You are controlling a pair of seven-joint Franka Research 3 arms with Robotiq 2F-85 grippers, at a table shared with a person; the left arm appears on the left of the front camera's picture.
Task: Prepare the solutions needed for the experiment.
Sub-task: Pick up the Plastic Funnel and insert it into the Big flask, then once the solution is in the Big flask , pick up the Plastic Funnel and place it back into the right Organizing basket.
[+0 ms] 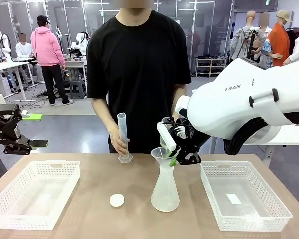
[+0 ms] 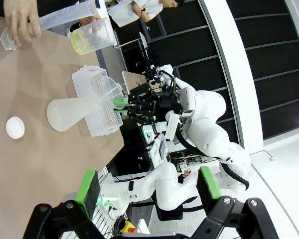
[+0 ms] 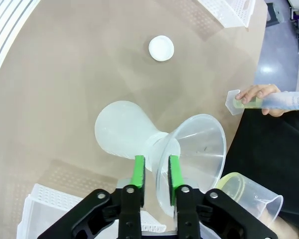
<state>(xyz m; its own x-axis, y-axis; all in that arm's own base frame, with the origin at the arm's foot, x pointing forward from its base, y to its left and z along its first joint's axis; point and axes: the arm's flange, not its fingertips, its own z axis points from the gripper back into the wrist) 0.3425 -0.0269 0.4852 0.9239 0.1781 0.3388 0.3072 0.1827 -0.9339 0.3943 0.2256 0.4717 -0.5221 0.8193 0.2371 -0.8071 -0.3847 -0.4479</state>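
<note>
One brown bench point(image 1: 94, 174) carries two white baskets point(image 1: 55, 163), a frosted flask point(image 1: 165, 191) and the clear funnel point(image 1: 162, 155) in its neck. Right end effector point(image 3: 156, 172) straddles the funnel's rim, pads slightly apart; left end effector point(image 2: 147, 184) hangs wide apart. Beside the funnel, a beaker point(image 2: 95, 31) holds the shallow yellow-green solution point(image 2: 81, 46).
</note>
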